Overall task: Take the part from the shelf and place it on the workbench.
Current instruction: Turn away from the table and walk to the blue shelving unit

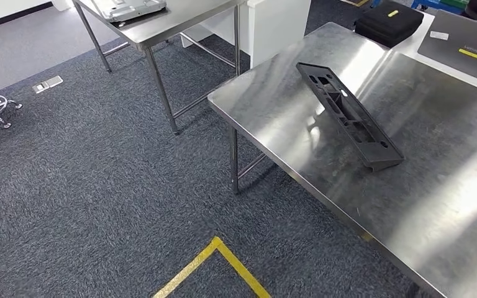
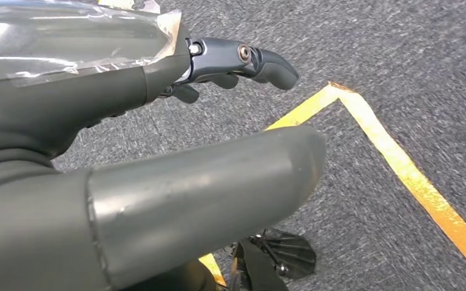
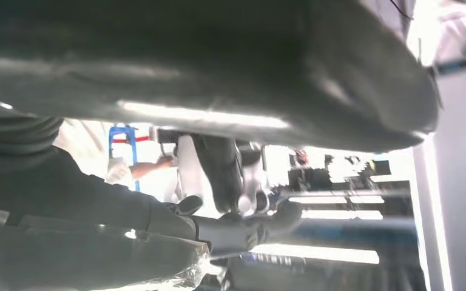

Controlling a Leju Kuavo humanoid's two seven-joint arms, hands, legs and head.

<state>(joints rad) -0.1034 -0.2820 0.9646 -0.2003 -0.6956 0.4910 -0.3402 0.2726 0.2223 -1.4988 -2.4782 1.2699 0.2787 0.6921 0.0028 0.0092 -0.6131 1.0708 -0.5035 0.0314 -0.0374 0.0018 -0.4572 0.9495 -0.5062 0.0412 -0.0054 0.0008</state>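
While the part [image 1: 349,115] lies flat on the workbench [image 1: 435,205], no hand touches it.

The long black part runs slantwise across the steel top, one end near the bench's far left edge, the other further in toward the middle. A black case [image 1: 388,22] sits at the far edge, well apart from it, with a grey laptop [image 1: 466,46] beside that. A second steel table [image 1: 161,28] stands further off on the blue-grey carpet [image 1: 87,186]; nearer by, yellow tape [image 1: 214,261] marks a corner. The left hand [image 2: 158,157] hangs over carpet and tape, fingers [image 2: 261,63] spread, grasping nothing. The right hand [image 3: 230,176] is blurred but open.
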